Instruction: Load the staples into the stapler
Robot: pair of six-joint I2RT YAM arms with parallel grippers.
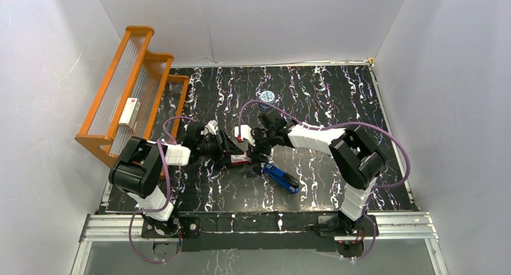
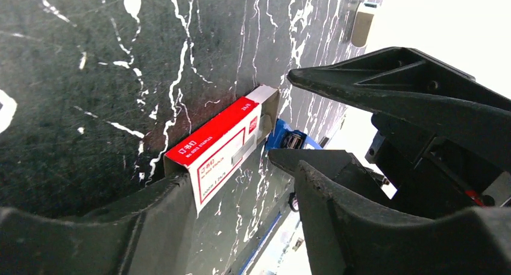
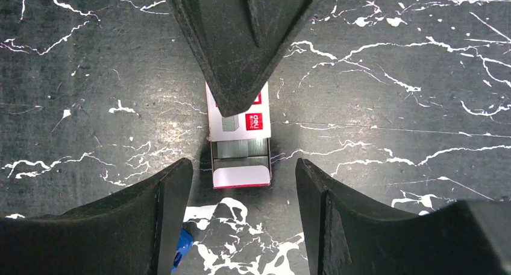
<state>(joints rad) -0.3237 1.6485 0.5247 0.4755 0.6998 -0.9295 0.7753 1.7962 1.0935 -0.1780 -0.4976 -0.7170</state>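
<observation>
At frame centre the staples (image 3: 255, 122) lie on the bench (image 3: 391, 166), tray (image 3: 240, 161) slid out. The right fingers (image 3: 138, 227) straddle it, spread and untouching. The left fingers (image 2: 150, 227) are released, one resting against the box. The stapler (image 1: 281, 178) lies just lower right.

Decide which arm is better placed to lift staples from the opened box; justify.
Likely right. The right tool, open, straddles the exposed staples in the slid-out tray; the left tool sits at the box's closed end.

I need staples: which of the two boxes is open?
The red-and-white box on the table: its tray is slid out, showing silvery staples. The longer white box in the orange rack shows no opening.
</observation>
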